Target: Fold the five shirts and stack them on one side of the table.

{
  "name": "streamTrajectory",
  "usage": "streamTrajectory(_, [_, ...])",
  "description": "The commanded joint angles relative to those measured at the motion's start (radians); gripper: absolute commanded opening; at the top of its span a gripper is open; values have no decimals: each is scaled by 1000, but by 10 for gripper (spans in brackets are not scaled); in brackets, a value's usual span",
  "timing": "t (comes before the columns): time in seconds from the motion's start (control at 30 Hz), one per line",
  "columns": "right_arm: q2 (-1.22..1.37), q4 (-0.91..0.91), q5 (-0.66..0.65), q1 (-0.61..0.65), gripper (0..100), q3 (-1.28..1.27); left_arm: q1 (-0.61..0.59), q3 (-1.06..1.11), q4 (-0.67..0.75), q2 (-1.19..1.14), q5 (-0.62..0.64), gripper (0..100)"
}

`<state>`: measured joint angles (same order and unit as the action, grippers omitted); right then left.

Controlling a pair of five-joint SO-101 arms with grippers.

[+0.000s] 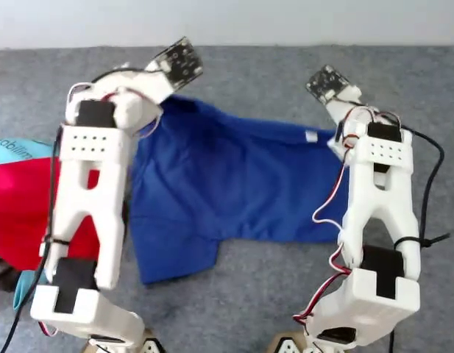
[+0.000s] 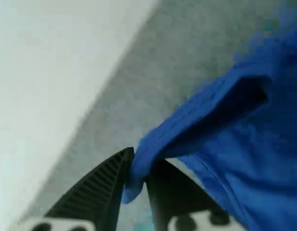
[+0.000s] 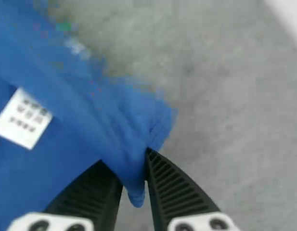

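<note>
At the table's [image 1: 271, 294] 9 o'clock, a red shirt [image 1: 20, 206] is lying. The left gripper [image 2: 141, 161] is pinching the 10 o'clock corner of the blue shirt [image 1: 234, 184], which is lying spread mid-table. The right gripper [image 3: 125, 161] is clamping its 2 o'clock corner. Both are biting only thin edges, so cloth may be slipping free, or uneven pulling may be skewing the fold.

Is a grey, felt-like table [image 1: 271, 294]; bears a blue shirt [image 1: 234, 184] spread across the middle; holds a red shirt [image 1: 20, 213] at the left edge, a light-blue garment [image 1: 35, 148] touching it.
</note>
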<state>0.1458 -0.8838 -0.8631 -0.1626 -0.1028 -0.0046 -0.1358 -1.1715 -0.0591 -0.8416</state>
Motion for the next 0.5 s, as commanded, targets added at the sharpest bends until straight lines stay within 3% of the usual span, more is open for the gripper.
streamTrajectory(0.0, [-15, -147, 57, -35, 10, 52, -29, -48, -235, 74, -8, 14])
streamTrajectory(0.2, [-8, -424, 60, -50, 11, 51, -29, -44, -589, 91, -6, 14])
streamTrajectory(0.47, [-4, -521, 54, -50, 11, 37, -5, 294, -585, 186, -6, 14])
